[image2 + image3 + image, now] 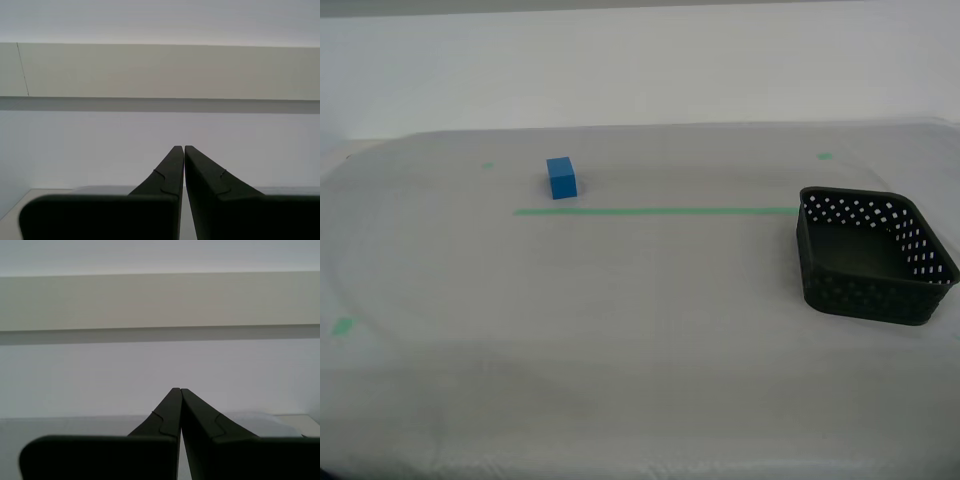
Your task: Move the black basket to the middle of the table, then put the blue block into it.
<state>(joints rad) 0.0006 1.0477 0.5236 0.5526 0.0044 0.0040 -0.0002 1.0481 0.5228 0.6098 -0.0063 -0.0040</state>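
The black basket stands empty near the exterior view's right edge of the table, at the end of the green tape line. The blue block rests on the cloth toward the exterior view's left, just behind that line. Neither arm shows in the exterior view. My first gripper is shut with nothing between its fingers and points at a pale wall over the table's far edge. My second gripper is likewise shut and empty, facing the same wall. Neither wrist view shows the basket or the block.
A long green tape line crosses the table between block and basket. Small green tape marks sit near the exterior view's left edge and at the back. A white wall rises behind the table.
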